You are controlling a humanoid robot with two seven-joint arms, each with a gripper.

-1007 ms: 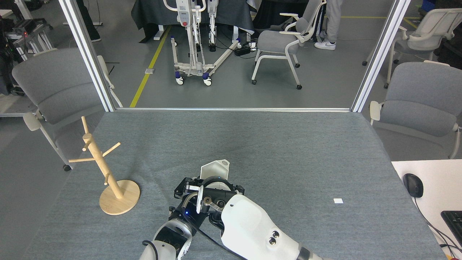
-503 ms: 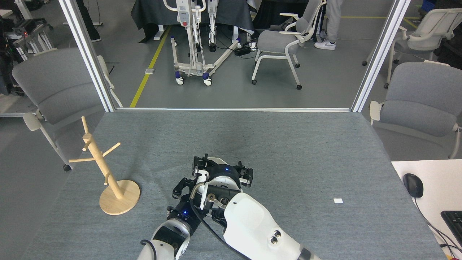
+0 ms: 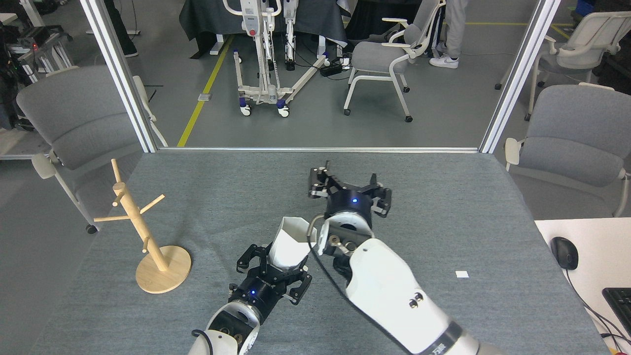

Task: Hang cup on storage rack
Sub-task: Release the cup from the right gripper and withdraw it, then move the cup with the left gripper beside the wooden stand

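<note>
The white faceted cup (image 3: 290, 242) is held mouth-up above the table's front centre. Its narrow bottom sits between the black fingers of my left gripper (image 3: 274, 271), which is shut on it. The cup's rim nearly touches my right wrist. My right gripper (image 3: 350, 190) is farther back and to the right of the cup, open, with nothing between its fingers. The wooden storage rack (image 3: 139, 228) stands on its round base (image 3: 172, 276) at the front left, well left of the cup, with bare pegs.
A small white scrap (image 3: 462, 274) lies on the grey table (image 3: 443, 197) to the right. A white desk with a mouse (image 3: 564, 252) and keyboard (image 3: 620, 301) adjoins the right edge. Grey chairs (image 3: 74, 123) flank the table; metal posts (image 3: 118, 74) rise at its back corners.
My right gripper has moved back and right, still wide open. The cup, earlier partly hidden under the right gripper, now shows upright in my left gripper.
</note>
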